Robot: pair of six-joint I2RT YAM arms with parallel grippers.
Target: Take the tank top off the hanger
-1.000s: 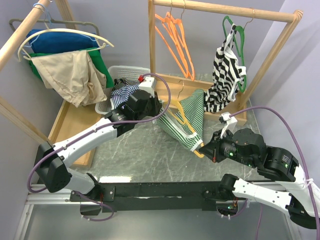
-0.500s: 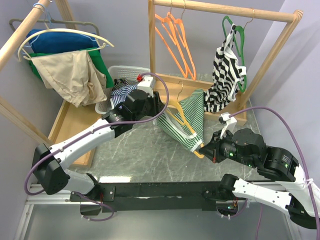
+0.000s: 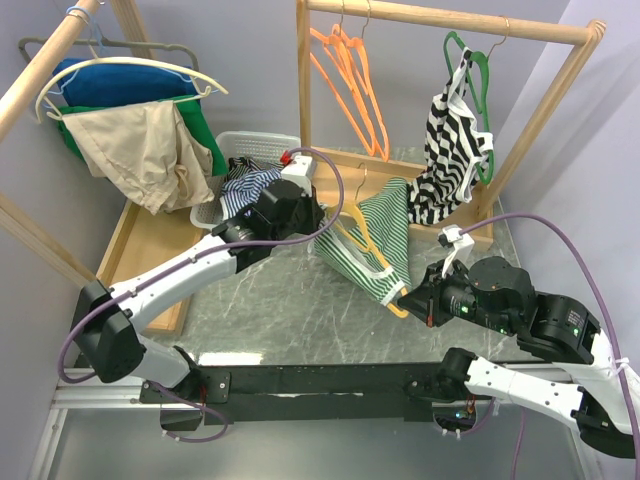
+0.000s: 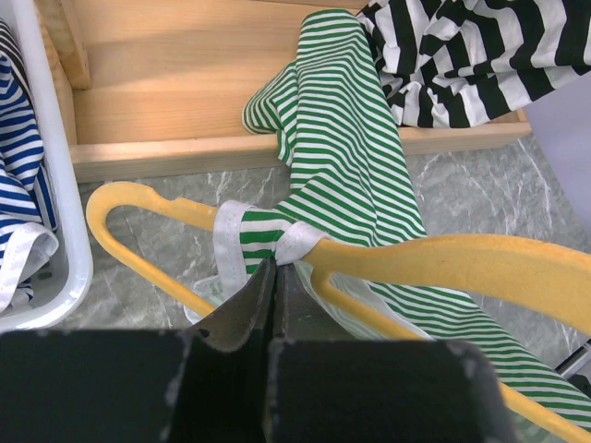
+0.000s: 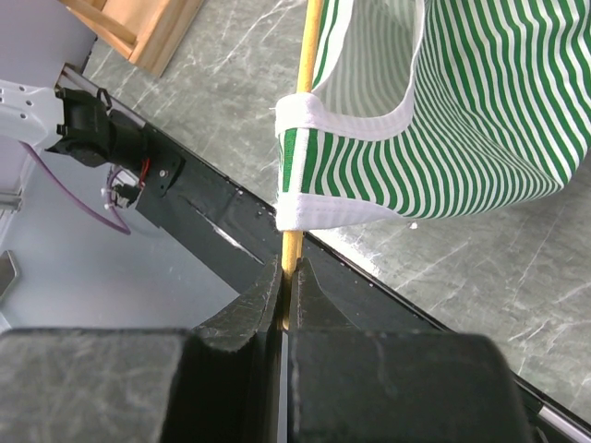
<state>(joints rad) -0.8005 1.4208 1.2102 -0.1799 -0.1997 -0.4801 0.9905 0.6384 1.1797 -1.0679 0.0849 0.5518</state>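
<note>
The green-and-white striped tank top point(image 3: 378, 232) hangs on a yellow hanger point(image 3: 350, 222) held tilted above the marble table. My left gripper point(image 3: 322, 222) is shut, its tips pinching the top's white shoulder strap point(image 4: 291, 242) where it crosses the hanger's arm point(image 4: 443, 263). My right gripper point(image 3: 403, 298) is shut on the hanger's lower end point(image 5: 294, 249), just below the white hem of the tank top point(image 5: 480, 120). The end of the hanger's arm point(image 4: 125, 198) curves free to the left in the left wrist view.
A white basket point(image 3: 255, 143) with blue striped cloth point(image 3: 243, 186) stands behind the left arm. The wooden rack point(image 3: 440, 18) carries orange hangers point(image 3: 350, 80) and a black-and-white striped garment point(image 3: 450, 150). A second rack on the left holds beige clothing point(image 3: 135, 150).
My left gripper shifted slightly and has closed on the tank top's strap. The right gripper and the hanger have stayed put.
</note>
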